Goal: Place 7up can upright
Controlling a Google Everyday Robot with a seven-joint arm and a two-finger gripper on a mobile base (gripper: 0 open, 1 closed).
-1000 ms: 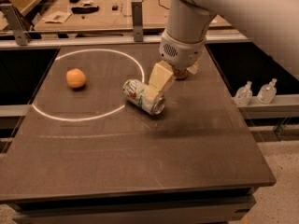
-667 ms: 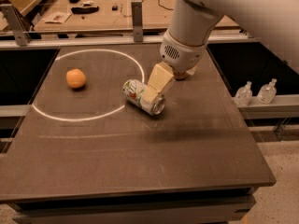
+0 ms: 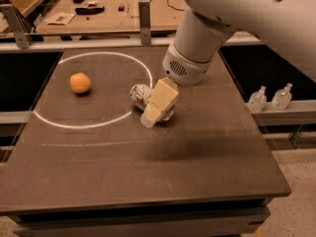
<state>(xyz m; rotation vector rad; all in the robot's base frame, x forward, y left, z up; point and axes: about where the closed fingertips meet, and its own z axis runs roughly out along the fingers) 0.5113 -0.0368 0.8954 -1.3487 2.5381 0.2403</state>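
The 7up can [image 3: 140, 95] lies on its side on the dark table [image 3: 148, 172], on the right edge of a white chalk circle [image 3: 59, 125]. It is white-silver with green lettering, and its silver end faces right. My gripper [image 3: 154, 111] hangs from the big white arm [image 3: 197, 38] and is over the can's right half. Its beige tip hangs above the table in front of the can. The can's right end is partly hidden behind the gripper.
An orange [image 3: 80, 82] sits inside the circle at the left. Two small clear bottles [image 3: 269, 98] stand on a ledge past the table's right edge. A workbench [image 3: 98, 14] with loose items and a metal post [image 3: 144, 16] lie behind the table.
My gripper has moved to the left, from above the can's right end to over the can. The can and the orange have not moved.
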